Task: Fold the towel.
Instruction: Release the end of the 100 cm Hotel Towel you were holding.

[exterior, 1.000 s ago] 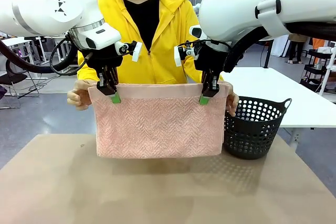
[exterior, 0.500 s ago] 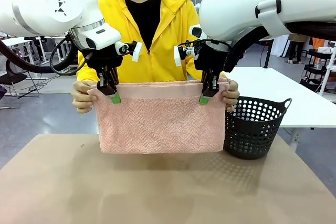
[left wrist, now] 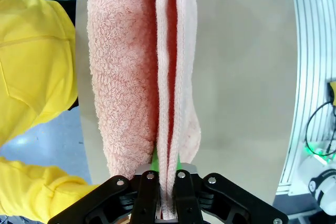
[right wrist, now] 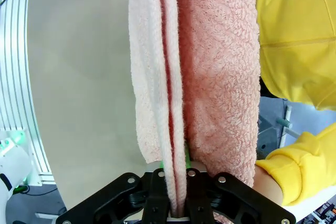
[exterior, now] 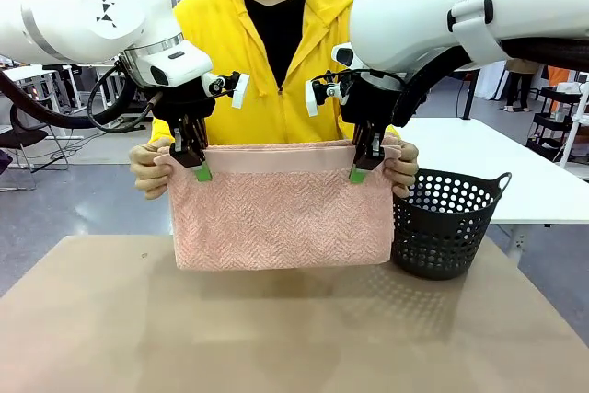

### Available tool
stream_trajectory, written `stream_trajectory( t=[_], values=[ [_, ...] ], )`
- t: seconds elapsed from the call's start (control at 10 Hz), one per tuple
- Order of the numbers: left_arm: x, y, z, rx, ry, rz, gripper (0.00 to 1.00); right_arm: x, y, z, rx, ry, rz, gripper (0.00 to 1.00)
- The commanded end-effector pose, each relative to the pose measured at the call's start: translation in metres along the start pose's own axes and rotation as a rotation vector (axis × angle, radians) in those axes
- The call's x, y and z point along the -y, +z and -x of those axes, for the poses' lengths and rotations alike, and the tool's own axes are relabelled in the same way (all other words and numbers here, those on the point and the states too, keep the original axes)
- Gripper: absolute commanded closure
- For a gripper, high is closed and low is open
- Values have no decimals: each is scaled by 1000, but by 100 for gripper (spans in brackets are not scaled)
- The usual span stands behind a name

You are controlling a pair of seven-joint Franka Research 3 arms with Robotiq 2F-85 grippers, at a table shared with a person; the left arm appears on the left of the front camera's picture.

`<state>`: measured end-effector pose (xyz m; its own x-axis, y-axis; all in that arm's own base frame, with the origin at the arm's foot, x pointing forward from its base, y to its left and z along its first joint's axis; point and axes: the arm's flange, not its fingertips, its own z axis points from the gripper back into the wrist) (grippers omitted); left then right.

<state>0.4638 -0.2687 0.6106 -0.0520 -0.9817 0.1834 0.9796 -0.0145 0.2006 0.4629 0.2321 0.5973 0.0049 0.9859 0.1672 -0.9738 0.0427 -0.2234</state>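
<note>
One broad tan table [exterior: 276, 338] spans the foreground. Two white robot arms reach in above it, the left arm [exterior: 83, 6] and the right arm [exterior: 460, 6]. One person in a yellow hooded jacket [exterior: 276, 89] stands at the far side.

One pink terry towel [exterior: 281, 213], folded double, hangs in the air above the table between the arms, with its top edge level. One black perforated plastic basket [exterior: 446, 227] stands on the table just beside the towel's end on the robot's right.

The person's two hands grip the towel's upper corners: one hand [exterior: 147, 169] just outside the left gripper [exterior: 196, 165], the other hand [exterior: 405, 167] just outside the right gripper [exterior: 361, 165].

Each of the two grippers has its jaws pinched tight on the towel's top edge. In the left wrist view, the left gripper [left wrist: 165, 182] clamps the pink layers between its fingers. The right wrist view shows the right gripper [right wrist: 176, 182] doing the same.
</note>
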Motion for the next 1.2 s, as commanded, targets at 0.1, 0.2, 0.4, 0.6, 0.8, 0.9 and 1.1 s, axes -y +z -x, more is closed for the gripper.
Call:
stream_trajectory(
  t=[0.1,0.2,0.4,0.6,0.8,0.9,1.1],
  values=[
    [0,0,0,0,0,0,96,0,0,0,0,0,0,96],
    [1,1,0,5,20,-18,73,-1,2,0,5,-7,10,87],
    [3,6,2,12,27,-38,39,-5,4,2,-7,-7,17,57],
    [7,17,1,27,21,-52,6,-9,13,0,-13,-1,31,28],
    [10,29,1,12,36,-74,0,-12,31,1,-2,-6,71,0],
    [14,39,0,10,49,-93,0,-15,42,2,5,-5,77,0],
    [23,64,2,52,67,-134,0,-23,66,4,10,-15,96,9]
  ],
)
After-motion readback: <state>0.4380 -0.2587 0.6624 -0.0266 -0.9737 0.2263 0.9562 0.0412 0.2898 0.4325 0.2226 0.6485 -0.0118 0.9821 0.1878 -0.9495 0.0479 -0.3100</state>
